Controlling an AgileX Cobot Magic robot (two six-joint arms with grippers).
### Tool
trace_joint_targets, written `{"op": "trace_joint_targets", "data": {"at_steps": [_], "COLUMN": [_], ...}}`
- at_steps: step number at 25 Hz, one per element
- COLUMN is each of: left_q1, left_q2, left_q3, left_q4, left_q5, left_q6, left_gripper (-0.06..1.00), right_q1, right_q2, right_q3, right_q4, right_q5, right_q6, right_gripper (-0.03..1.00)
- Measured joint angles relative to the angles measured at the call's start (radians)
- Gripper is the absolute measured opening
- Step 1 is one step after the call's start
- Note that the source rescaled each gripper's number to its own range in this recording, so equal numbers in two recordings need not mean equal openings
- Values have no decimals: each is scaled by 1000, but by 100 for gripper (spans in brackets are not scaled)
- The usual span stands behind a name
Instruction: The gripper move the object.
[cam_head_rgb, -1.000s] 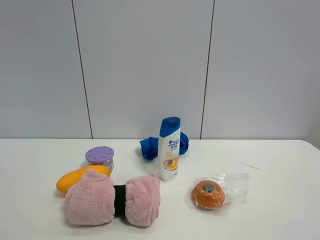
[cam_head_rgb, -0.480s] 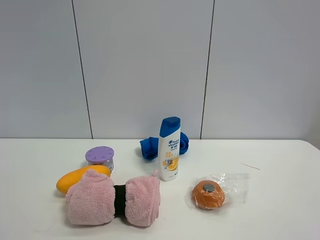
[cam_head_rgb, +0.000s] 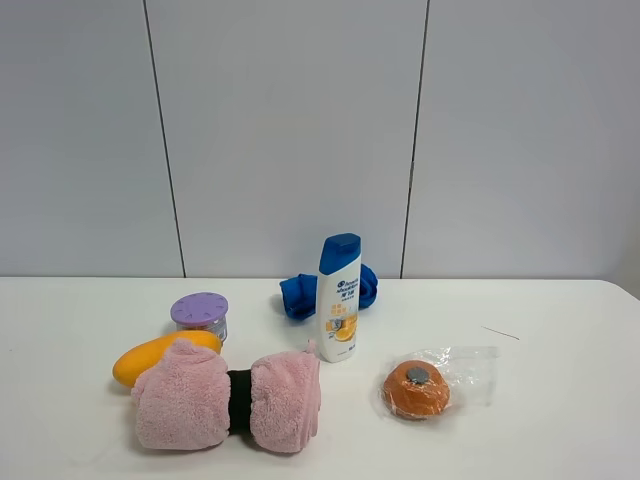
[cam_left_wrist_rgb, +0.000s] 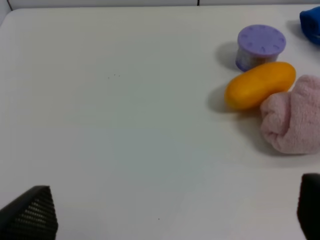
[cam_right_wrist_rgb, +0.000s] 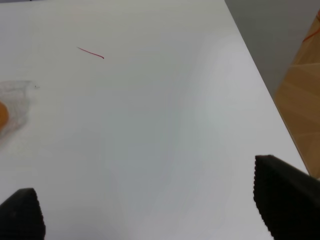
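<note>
The fluffy pink rolled towel (cam_head_rgb: 228, 400) with a dark band round its middle lies on the white table (cam_head_rgb: 560, 420) at the front left; one end of it shows in the left wrist view (cam_left_wrist_rgb: 294, 120). No arm shows in the exterior high view. My left gripper (cam_left_wrist_rgb: 170, 212) is open and empty, its dark fingertips (cam_left_wrist_rgb: 31, 212) wide apart over bare table, well away from the towel. My right gripper (cam_right_wrist_rgb: 150, 200) is open and empty over bare table near the table's right edge, with its fingertips (cam_right_wrist_rgb: 285, 192) apart.
A yellow mango-like object (cam_head_rgb: 160, 356) and a purple-lidded jar (cam_head_rgb: 200, 315) sit just behind the towel. A white shampoo bottle (cam_head_rgb: 339, 298) stands before a blue cloth bundle (cam_head_rgb: 300, 292). An orange object in clear plastic (cam_head_rgb: 420, 388) lies to the right. A thin red thread (cam_right_wrist_rgb: 90, 52) lies farther right.
</note>
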Motion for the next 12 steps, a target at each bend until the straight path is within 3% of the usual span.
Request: {"op": "trace_joint_targets", "data": {"at_steps": [12], "left_q1": [0], "left_q2": [0], "left_q3": [0], "left_q4": [0], "left_q5": [0], "left_q6": [0], "left_gripper": [100], "right_q1": [0], "right_q2": [0], "right_q3": [0], "right_q4": [0], "right_q5": [0], "right_q6": [3], "right_gripper": [72]}}
